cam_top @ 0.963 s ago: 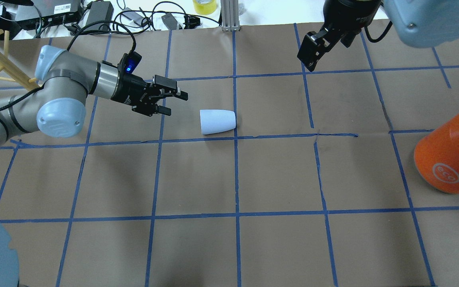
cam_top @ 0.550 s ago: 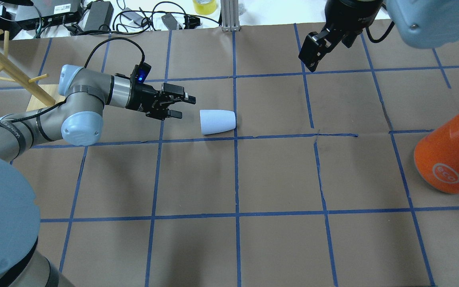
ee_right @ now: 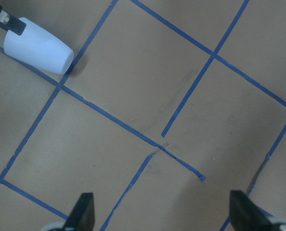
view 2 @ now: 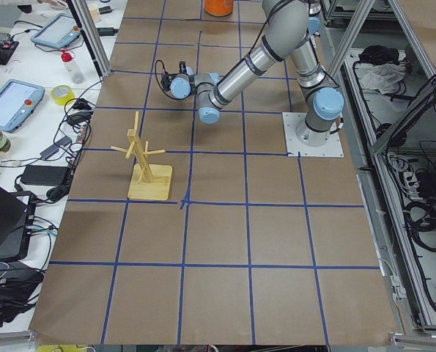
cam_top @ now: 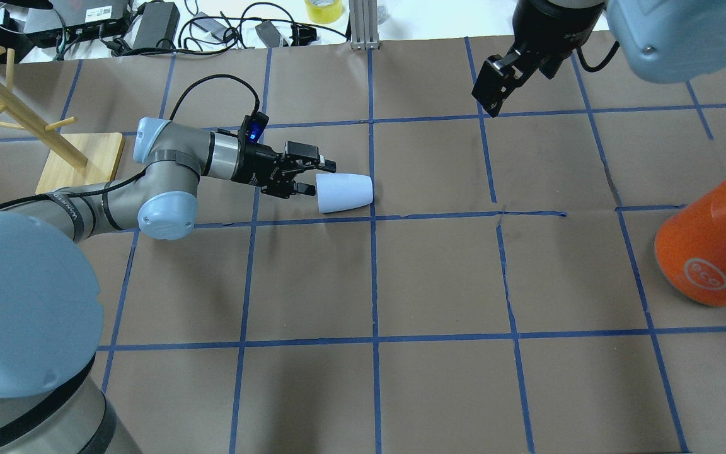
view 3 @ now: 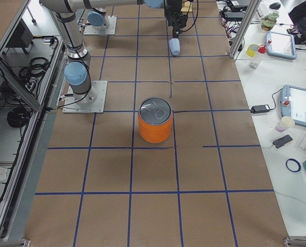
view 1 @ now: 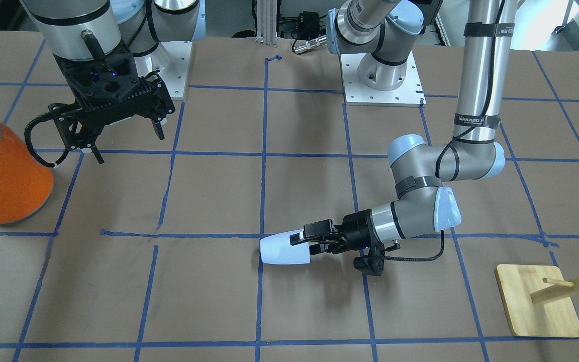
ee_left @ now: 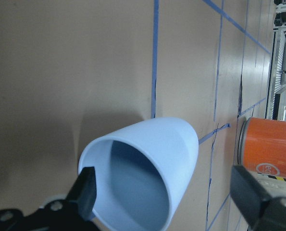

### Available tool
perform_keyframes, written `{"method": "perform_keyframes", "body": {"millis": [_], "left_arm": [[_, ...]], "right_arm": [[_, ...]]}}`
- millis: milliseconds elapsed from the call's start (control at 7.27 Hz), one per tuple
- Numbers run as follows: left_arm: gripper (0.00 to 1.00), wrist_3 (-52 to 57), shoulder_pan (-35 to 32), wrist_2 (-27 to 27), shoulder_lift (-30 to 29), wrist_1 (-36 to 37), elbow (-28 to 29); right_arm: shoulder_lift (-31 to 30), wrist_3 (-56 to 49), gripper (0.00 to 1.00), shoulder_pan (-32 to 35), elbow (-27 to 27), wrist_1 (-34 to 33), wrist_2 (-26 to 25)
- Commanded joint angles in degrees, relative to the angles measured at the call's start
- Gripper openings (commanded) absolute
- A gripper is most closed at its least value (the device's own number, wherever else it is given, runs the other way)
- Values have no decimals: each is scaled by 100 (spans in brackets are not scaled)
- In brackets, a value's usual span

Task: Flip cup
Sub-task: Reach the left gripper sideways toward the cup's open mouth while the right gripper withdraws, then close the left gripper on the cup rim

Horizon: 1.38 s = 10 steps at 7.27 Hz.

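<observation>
The pale blue-white cup (cam_top: 345, 192) lies on its side on the brown paper, rim toward my left arm and base pointing away. It also shows in the front view (view 1: 282, 250), the right wrist view (ee_right: 37, 45) and small in the right side view (view 3: 174, 47). My left gripper (cam_top: 320, 178) is open at the cup's rim. One finger overlaps the rim's edge and the other stands off to the side. The left wrist view looks into the bluish inside of the cup (ee_left: 133, 192). My right gripper (cam_top: 488, 98) is open and empty, high over the far right of the table.
A large orange can (cam_top: 709, 249) with a silver top stands at the right edge, also in the front view (view 1: 3, 176). A wooden peg rack on a square base (cam_top: 79, 161) stands far left behind my left arm. Cables and boxes lie beyond the table's far edge.
My left arm has reached rightward and its open gripper has closed the gap to the cup's rim. The cup has not moved. The right gripper has stayed nearly still.
</observation>
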Motion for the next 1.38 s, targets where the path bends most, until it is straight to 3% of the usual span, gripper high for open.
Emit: {"method": "perform_keyframes", "body": {"millis": [0, 138, 413, 688, 826, 1239], "left_arm": [[99, -721, -114, -311, -26, 85, -12], [95, -742, -132, -453, -35, 103, -21], [66, -1093, -159, -358, -34, 321, 23], [9, -1086, -159, -349, -53, 402, 23], [0, -1085, -159, -340, -53, 410, 23], [0, -1556, -176, -331, 157, 419, 40]], "right_arm": [[0, 4, 100, 8, 4, -13, 16], [0, 4, 100, -1, 12, -4, -2], [0, 4, 100, -1, 12, -22, -2], [0, -4, 100, -1, 12, -13, 7], [9, -4, 100, 8, 12, -22, 16], [18, -4, 100, 8, 12, -4, 7]]}}
